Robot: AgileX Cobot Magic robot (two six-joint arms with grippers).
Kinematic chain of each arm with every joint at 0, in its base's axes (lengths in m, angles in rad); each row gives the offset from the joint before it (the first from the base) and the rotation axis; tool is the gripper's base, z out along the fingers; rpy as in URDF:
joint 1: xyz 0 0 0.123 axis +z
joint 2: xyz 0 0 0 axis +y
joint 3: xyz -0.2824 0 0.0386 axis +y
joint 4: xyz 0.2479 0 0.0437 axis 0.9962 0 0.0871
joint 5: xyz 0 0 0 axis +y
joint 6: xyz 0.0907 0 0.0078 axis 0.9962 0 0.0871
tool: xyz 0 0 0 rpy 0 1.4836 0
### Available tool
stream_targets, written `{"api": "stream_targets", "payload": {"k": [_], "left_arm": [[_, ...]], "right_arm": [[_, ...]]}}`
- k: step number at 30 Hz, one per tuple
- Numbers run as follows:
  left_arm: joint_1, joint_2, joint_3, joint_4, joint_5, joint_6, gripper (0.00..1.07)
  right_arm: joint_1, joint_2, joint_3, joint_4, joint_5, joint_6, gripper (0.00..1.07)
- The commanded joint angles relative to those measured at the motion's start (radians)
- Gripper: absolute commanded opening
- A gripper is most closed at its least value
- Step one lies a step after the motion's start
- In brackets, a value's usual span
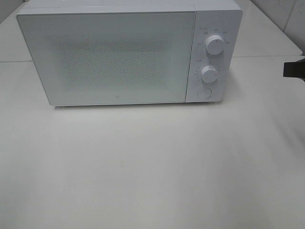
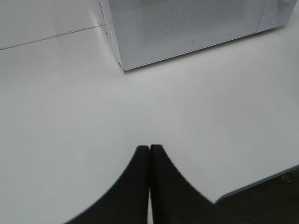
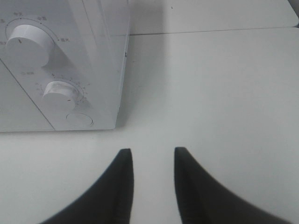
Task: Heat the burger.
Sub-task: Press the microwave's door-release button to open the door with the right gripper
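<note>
High frontal view down on the microwave (image 1: pixel 128 52); wrist views low beside its opposite front corners.

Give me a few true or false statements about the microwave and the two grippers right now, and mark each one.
1. The microwave has its door closed. True.
2. A burger sits on the table in front of the microwave. False: no burger shows in any view.
3. The left gripper is shut with nothing in it. True.
4. The right gripper is clamped shut. False: its fingers stand apart, holding nothing.
5. The control panel has an upper knob, a lower knob and a round button beneath them. True.
</note>
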Motion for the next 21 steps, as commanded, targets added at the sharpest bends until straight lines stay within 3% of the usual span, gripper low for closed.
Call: {"api": "stream_targets", "payload": {"k": [1, 2, 3, 11, 21], "left_arm": [[0.003, -0.020, 0.002, 0.002, -0.015, -0.003, 0.00], [0.003, -0.020, 0.002, 0.002, -0.015, -0.003, 0.00], [0.003, -0.020, 0.002, 0.002, -0.015, -0.003, 0.00], [0.003, -0.020, 0.002, 0.002, -0.015, -0.003, 0.00], [0.003, -0.020, 0.002, 0.002, -0.015, -0.003, 0.00]], "right_arm": [[-0.003, 0.072, -0.001, -0.009, -0.103, -0.010, 0.10], [-0.003, 0.072, -0.001, -0.009, -0.103, -0.010, 0.10], [-0.003, 0.113, -0.001, -0.009, -0.153, -0.010, 0.00], [0.037, 0.204, -0.001, -0.009, -0.305, 0.020, 0.00], [0.320, 0.263, -0.001, 0.000, -0.441, 0.026, 0.00]]}}
